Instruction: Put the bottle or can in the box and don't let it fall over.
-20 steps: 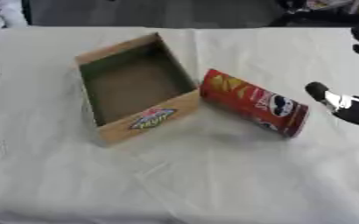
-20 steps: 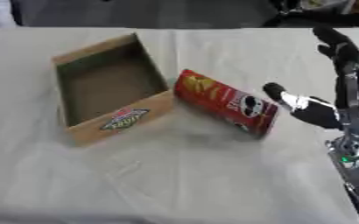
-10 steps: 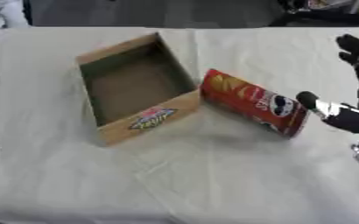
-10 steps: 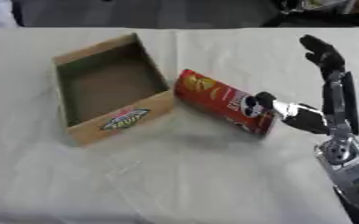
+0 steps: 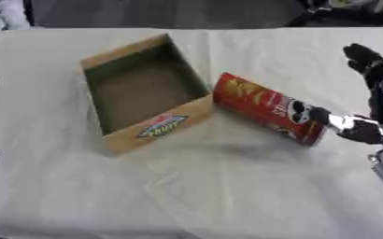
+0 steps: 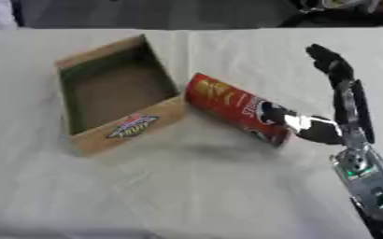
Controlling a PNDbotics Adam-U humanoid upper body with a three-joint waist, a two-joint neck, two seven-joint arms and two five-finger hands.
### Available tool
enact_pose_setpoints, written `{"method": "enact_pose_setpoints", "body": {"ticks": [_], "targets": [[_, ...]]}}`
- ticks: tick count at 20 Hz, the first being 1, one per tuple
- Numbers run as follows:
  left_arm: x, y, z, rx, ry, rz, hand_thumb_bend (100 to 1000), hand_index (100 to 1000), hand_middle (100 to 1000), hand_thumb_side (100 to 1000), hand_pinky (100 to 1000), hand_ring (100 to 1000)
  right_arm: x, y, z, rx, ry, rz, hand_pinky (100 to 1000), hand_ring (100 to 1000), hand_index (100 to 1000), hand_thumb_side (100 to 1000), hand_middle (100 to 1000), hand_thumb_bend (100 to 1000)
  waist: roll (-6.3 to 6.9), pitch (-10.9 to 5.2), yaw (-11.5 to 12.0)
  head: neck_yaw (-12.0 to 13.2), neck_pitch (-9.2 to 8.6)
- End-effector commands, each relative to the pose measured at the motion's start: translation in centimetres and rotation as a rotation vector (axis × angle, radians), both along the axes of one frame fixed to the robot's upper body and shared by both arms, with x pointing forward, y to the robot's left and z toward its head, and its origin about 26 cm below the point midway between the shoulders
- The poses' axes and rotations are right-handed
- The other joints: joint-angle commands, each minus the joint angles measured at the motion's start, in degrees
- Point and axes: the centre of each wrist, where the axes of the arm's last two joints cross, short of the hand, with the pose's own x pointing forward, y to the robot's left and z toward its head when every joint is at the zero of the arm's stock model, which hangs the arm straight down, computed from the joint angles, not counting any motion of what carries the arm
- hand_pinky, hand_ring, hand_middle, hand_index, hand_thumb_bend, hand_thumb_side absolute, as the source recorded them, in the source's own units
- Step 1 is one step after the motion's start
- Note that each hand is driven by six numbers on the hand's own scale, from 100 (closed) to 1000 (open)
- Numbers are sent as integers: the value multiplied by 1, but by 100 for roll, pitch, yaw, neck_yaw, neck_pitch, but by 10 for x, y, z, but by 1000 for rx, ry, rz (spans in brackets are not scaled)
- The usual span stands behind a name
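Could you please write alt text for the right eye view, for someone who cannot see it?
A red can lies on its side on a white cloth, right of an open cardboard box. The robot's right hand, fingers curved, thumb at the can's near end.

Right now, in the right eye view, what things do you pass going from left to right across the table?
Cardboard box → red can lying on its side → the right hand, open, thumb at the can's end.
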Motion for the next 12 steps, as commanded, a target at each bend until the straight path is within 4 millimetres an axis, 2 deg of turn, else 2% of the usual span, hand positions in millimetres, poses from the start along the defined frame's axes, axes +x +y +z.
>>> {"method": "enact_pose_setpoints", "body": {"ticks": [1, 12], "targets": [[-1, 3, 12, 27, -31, -3, 458, 769, 755, 686, 722, 905, 4, -6, 7, -17, -3, 23, 880, 893, 899, 550, 818, 864, 8, -39, -4, -18, -59], [-1, 2, 13, 21, -34, -8, 456, 770, 755, 688, 722, 906, 11, -10, 12, -71, 25, 98, 872, 878, 889, 537, 793, 897, 80, 72, 13, -15, -131]]}}
